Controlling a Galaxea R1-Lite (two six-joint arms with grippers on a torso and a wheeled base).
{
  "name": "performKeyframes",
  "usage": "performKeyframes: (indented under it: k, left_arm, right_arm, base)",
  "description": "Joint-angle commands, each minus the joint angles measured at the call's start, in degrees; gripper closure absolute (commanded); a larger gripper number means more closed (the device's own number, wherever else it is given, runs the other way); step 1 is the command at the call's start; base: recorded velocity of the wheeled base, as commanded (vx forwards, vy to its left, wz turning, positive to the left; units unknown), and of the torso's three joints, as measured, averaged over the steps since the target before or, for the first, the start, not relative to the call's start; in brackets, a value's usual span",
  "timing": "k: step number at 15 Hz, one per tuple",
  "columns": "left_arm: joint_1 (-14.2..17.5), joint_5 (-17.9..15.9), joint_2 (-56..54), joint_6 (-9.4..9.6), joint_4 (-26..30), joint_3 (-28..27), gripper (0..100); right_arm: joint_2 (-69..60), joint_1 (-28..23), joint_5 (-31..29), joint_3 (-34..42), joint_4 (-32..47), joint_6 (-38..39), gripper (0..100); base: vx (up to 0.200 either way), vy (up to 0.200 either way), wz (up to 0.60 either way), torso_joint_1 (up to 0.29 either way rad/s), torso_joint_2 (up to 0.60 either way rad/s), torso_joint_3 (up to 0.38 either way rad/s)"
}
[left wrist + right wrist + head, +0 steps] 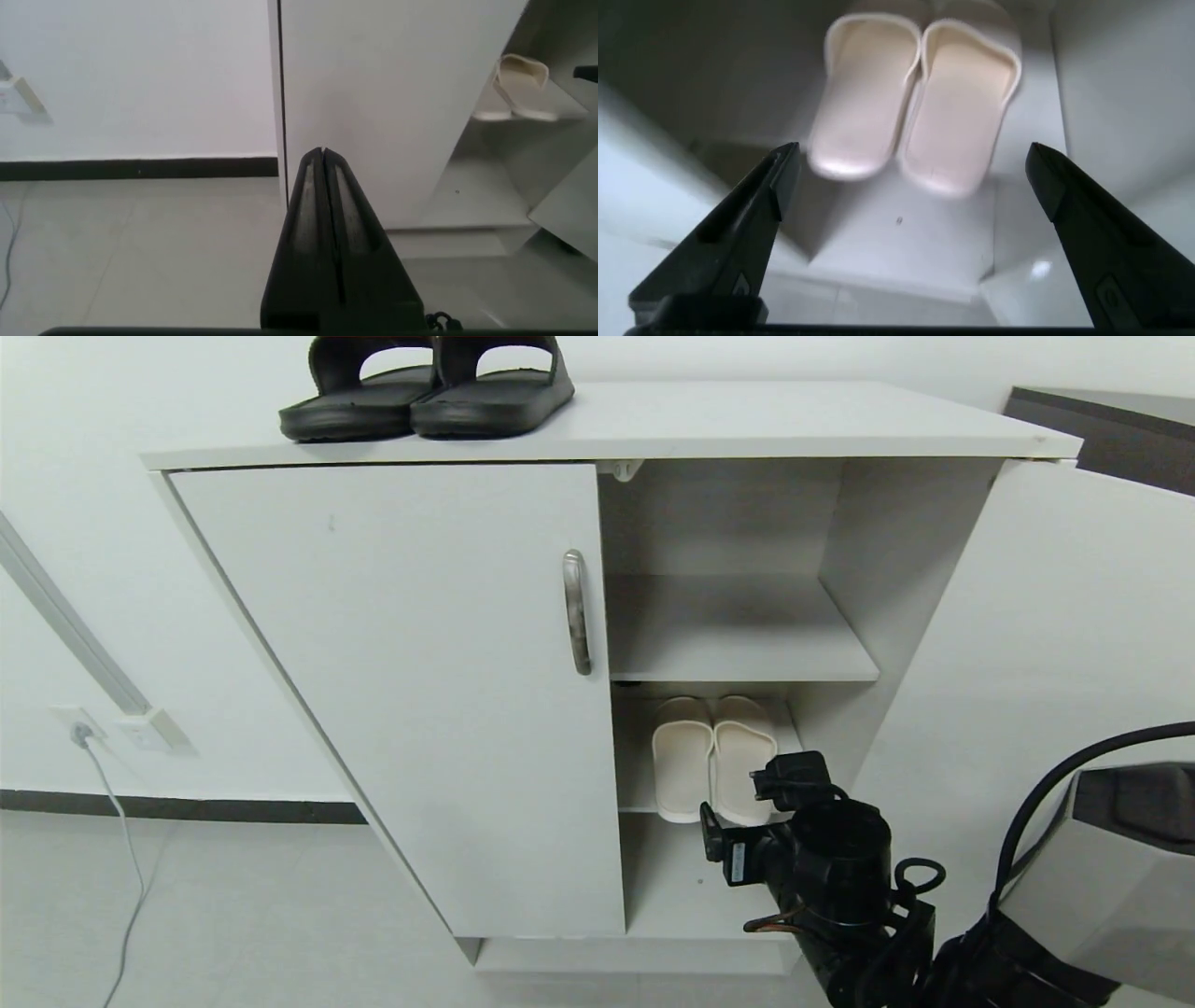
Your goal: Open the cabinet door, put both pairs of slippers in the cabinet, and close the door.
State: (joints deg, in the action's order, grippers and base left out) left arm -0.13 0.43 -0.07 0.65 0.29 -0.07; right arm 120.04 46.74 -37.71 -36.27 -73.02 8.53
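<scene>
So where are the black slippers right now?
In the head view, the black slippers sit side by side on the cabinet top, toward its left end, above the closed door.

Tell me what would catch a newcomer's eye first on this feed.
The black slippers stand out most against all the white, sitting at the left end of the cabinet top. Next is the right door, standing wide open, with the cream slippers side by side on the lower shelf inside. The right gripper hangs open just in front of them.
</scene>
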Motion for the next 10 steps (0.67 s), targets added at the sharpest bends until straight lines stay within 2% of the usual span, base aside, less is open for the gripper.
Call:
performKeyframes:
  k: [1, 3, 10]
  left_arm:
    - [0.05, 0.01, 0.07, -0.03, -0.03, -0.01, 100]
    - [0.05, 0.19, 0.07, -0.12, -0.03, -0.01, 100]
    - [0.05, 0.19, 0.07, -0.03, -0.03, 0.07, 100]
  right_arm:
    - [-0.07, -0.07, 0.00, -0.03, -0.02, -0.01, 0]
    - [0.19, -0.16, 0.09, 0.06, -0.02, -0.01, 0]
    - [0.55, -0.16, 0.09, 0.23, -0.02, -0.01, 0]
  base:
    - [-0.200, 0.000, 0.00, -0.002, 0.00, 0.007]
    - [-0.200, 0.000, 0.00, 0.005, 0.00, 0.002]
    - [0.000, 0.000, 0.00, 0.000, 0.00, 0.000]
